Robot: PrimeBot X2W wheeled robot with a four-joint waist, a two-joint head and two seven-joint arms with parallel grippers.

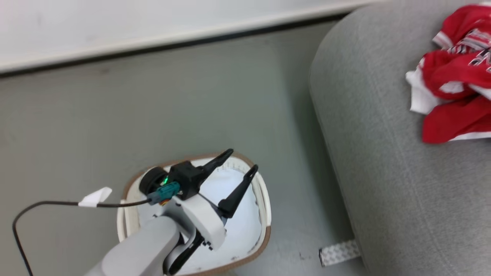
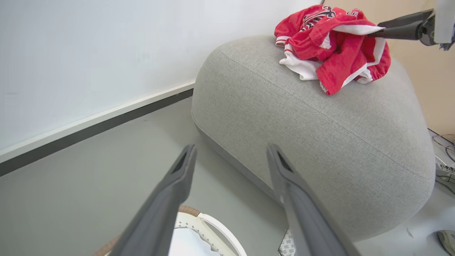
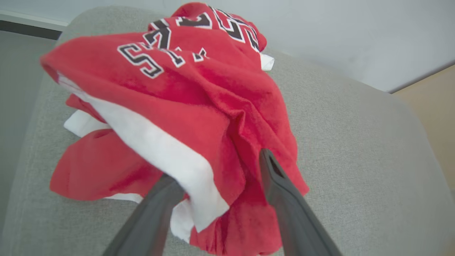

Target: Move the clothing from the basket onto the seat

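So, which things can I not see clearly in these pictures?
Basket inside: head view, the left gripper covers much; what the white is, unclear.
Clothing: head view, cut off by the right edge.
Right gripper: right wrist view, one fingertip hidden under the clothing.
Lettering: right wrist view, folds hide part.

Grey floor (image 1: pixel 115 115); white wall (image 2: pixel 71 53), dark skirting strip (image 2: pixel 89 132); beige panel (image 2: pixel 437 78), perhaps wall.
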